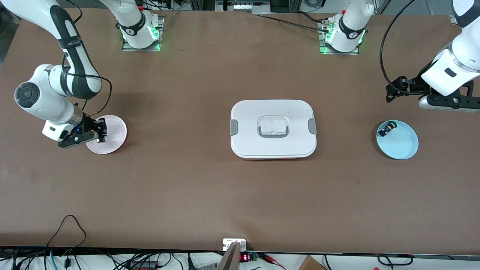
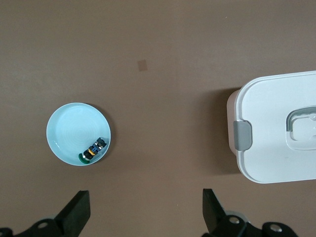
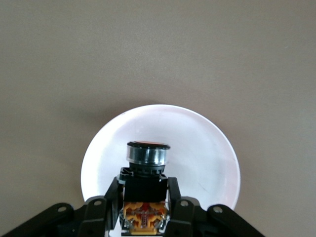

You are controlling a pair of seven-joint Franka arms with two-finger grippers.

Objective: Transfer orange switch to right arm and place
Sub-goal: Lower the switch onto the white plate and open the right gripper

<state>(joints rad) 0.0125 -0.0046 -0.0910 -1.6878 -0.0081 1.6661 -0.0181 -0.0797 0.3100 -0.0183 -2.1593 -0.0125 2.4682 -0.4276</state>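
**Placement step: right gripper (image 3: 143, 217) over the plate, clamped on the part.**
Its black fingers grip the small black orange-topped switch (image 3: 145, 190) above the round pale-pink plate (image 3: 207, 158). Likely next: lower, then release. Left gripper (image 2: 143, 212) waits with jaws wide and empty near the light-blue dish (image 2: 69, 131).

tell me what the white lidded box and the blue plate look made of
White lidded box: likely matte plastic, with moulded rounded corners and grey side clips. Blue plate: probably glazed ceramic or glossy plastic; its smooth pale surface shows a soft sheen and faint concentric rings.
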